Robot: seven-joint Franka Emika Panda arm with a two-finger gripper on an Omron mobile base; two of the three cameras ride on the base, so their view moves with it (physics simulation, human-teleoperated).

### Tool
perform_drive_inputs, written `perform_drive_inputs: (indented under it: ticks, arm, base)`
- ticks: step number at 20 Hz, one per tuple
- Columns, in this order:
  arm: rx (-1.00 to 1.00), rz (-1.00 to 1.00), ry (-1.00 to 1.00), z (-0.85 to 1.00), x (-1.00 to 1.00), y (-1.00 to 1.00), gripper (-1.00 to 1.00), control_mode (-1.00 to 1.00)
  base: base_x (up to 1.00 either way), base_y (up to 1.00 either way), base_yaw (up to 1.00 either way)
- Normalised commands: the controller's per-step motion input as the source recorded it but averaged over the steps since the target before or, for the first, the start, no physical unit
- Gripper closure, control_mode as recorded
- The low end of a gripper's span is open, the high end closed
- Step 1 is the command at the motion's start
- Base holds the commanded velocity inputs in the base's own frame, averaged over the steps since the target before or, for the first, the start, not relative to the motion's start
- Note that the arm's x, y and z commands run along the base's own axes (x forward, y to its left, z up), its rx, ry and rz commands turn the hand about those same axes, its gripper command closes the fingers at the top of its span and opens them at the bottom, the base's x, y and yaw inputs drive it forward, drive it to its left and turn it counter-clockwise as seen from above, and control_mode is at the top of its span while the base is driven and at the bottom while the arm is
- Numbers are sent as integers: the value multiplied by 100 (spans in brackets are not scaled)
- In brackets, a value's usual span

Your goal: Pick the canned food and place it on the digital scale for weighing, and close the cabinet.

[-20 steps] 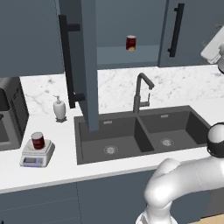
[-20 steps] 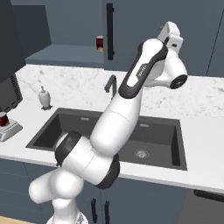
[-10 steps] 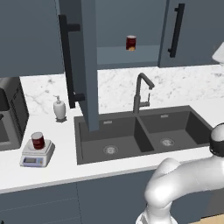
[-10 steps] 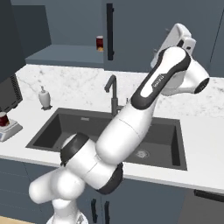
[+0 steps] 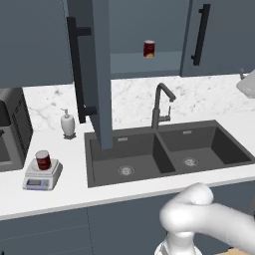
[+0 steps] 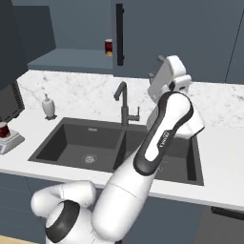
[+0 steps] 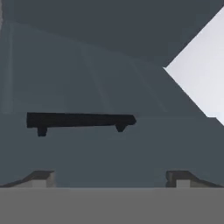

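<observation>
A: Where is the can?
B: Upright on the scale, at the worktop's left end, near the soap bottle.
A: And the cabinet?
B: One door stands open over the sink; a second can sits on its shelf.
A: The claw?
B: Released, holding nothing, facing a black bar handle on a cabinet door.

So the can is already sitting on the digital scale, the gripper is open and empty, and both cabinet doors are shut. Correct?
Not quite. One cabinet door stands open, swung out over the sink; the left base view shows it, with a second dark-red can on the exposed shelf. The rest holds: the canned food sits on the digital scale, and the gripper is open and empty in the hand view.
</observation>
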Motion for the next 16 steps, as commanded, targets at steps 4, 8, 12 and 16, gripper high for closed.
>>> perform_drive_inputs:
  ticks: [4, 8, 12, 16]
  arm:
    - [8, -25, -21, -6, -72, 93, -100, -100]
    - [7, -19, -40, -5, -48, 100, -100, -100]
    - [4, -13, -35, 8, -59, 97, -100, -100]
    - [0, -2, -15, 6, -68, 73, -100, -100]
  base:
    - [0, 0, 0]
    - [0, 0, 0]
    - [0, 0, 0]
    - [0, 0, 0]
